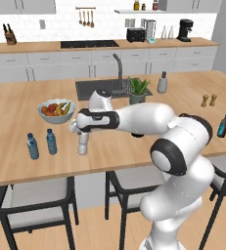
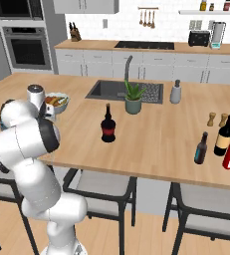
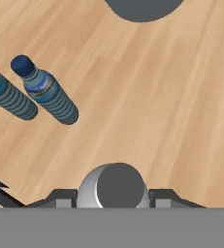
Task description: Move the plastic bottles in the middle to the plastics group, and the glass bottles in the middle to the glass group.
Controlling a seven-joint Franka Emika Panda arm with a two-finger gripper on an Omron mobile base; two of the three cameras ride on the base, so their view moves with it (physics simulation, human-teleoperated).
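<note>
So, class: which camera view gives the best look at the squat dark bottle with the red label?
The right base view: the red-labelled bottle stands unobstructed on the counter, upright, in front of the plant. In the left base view the arm covers that part of the counter; the hand view faces the counter near two blue bottles.
</note>
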